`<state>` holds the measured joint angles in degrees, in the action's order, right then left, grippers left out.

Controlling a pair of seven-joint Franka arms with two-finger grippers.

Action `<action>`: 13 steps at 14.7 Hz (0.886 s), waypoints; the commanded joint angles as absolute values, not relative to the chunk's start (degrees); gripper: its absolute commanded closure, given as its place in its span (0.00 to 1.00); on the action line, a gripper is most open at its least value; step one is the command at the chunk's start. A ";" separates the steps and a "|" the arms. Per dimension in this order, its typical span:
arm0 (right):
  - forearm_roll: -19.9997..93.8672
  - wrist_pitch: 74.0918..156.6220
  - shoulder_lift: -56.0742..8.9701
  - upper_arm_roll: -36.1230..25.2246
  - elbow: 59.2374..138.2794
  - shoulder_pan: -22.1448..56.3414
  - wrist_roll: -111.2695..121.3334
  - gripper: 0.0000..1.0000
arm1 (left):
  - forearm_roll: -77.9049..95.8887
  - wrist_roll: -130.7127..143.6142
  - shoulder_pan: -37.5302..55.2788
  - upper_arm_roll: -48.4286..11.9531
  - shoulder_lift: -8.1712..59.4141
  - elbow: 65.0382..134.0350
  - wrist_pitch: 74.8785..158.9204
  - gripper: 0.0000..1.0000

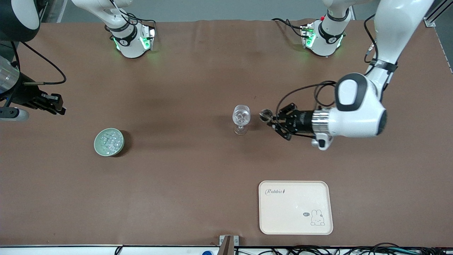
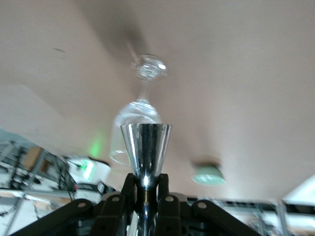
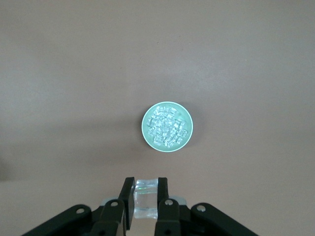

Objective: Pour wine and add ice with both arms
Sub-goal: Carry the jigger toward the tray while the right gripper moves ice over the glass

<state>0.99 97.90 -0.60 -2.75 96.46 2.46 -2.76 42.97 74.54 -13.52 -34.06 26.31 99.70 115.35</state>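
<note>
A: Left gripper [image 1: 274,122], centre-right of frame, is pinching a steel cup [image 1: 264,114] beside the stemmed glass [image 1: 241,119].

B: Right gripper [image 3: 146,199] is clamping an ice cube [image 3: 146,197]; more ice [image 1: 109,141] is filling the green bowl [image 1: 99,148], lower left.

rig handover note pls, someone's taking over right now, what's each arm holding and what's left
Left end effector: shut on a small metal cup, level beside the wine glass.
Right end effector: shut on an ice cube, up over the right arm's end of the table.
Pale green bowl full of ice. Cream tray nearest the front camera.
Done: glass already holds some ice.
Left: drop the held cube into the glass; whether the pour is finished isn't visible.
</note>
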 commanded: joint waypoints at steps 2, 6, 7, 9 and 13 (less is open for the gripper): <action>0.97 100.10 -0.79 -2.37 97.21 2.98 -3.78 0.93 | 47.98 71.63 -17.05 -34.72 36.89 88.10 114.08 0.99; 1.06 103.35 -4.56 -2.37 95.98 9.82 -17.19 0.93 | 52.54 67.61 -17.49 -34.28 46.91 77.62 115.04 0.99; 1.05 104.66 -5.79 -2.37 95.54 12.45 -21.49 0.93 | 55.17 65.76 -18.01 -34.28 48.93 76.65 116.18 0.99; 1.14 106.17 -9.47 -2.37 93.01 17.64 -30.80 0.93 | 61.50 60.50 -19.16 -34.19 52.63 76.38 118.55 0.99; 0.79 106.08 -20.98 -2.29 81.06 28.36 -52.07 0.97 | 63.90 57.39 -18.98 -30.68 57.65 73.66 121.02 0.99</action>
